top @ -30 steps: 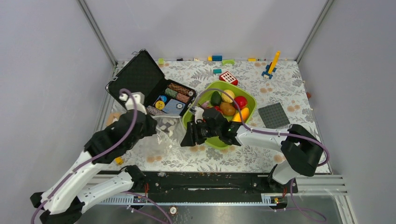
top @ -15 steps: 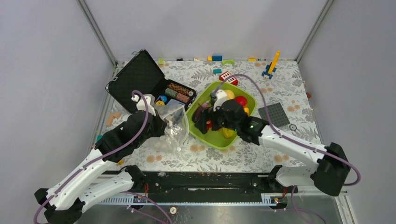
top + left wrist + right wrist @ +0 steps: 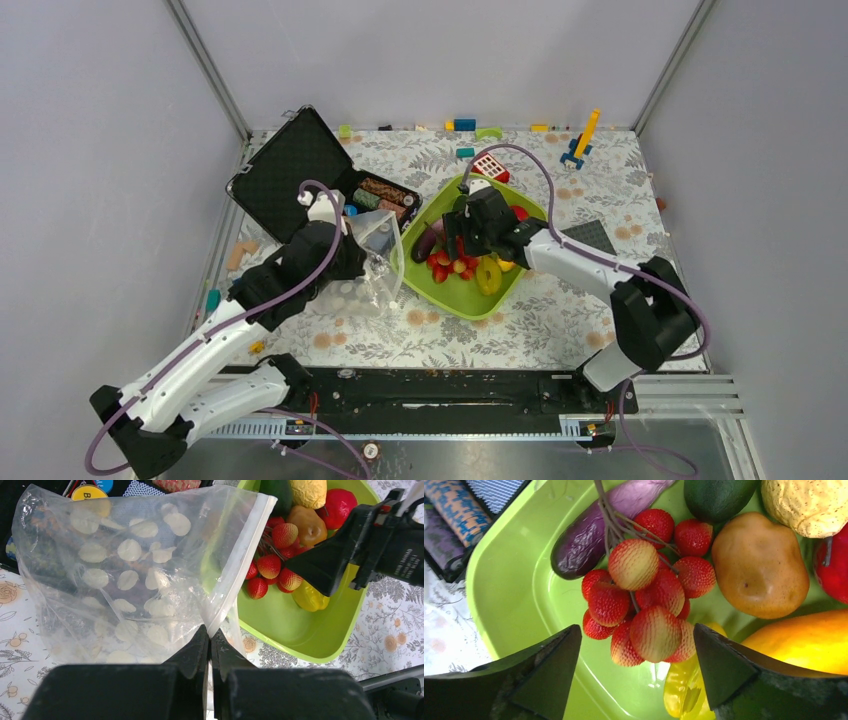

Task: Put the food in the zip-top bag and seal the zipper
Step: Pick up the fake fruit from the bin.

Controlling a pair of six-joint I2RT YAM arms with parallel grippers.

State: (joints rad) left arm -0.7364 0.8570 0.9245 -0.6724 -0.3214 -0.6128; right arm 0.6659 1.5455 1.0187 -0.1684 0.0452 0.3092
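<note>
Overhead, the left gripper (image 3: 362,258) is seen pinched shut on the bag (image 3: 383,245), which is held up just left of the tray (image 3: 455,297), while the right gripper (image 3: 457,245) is hung over the food lying in that tray. This view takes in the open black case (image 3: 300,170) behind the bag. From the left wrist, what the top view blurs is made plain: the bag's face is dotted white, its zipper (image 3: 240,560) is seen as one whitish strip down the mouth edge, and the jaws are pressed together on the strip's near end. From the right wrist the food can be counted, with the fingers (image 3: 549,670) spread wide to either side of the berries (image 3: 649,595) and touching none. Roughly ten berries on thin stems are counted in one cluster, with one eggplant (image 3: 594,535), one avocado (image 3: 716,497), one potato (image 3: 759,565), one ball (image 3: 809,502), one apple (image 3: 834,565), one mango (image 3: 804,640) and one yellow piece (image 3: 684,690) half hidden under the cluster.
</note>
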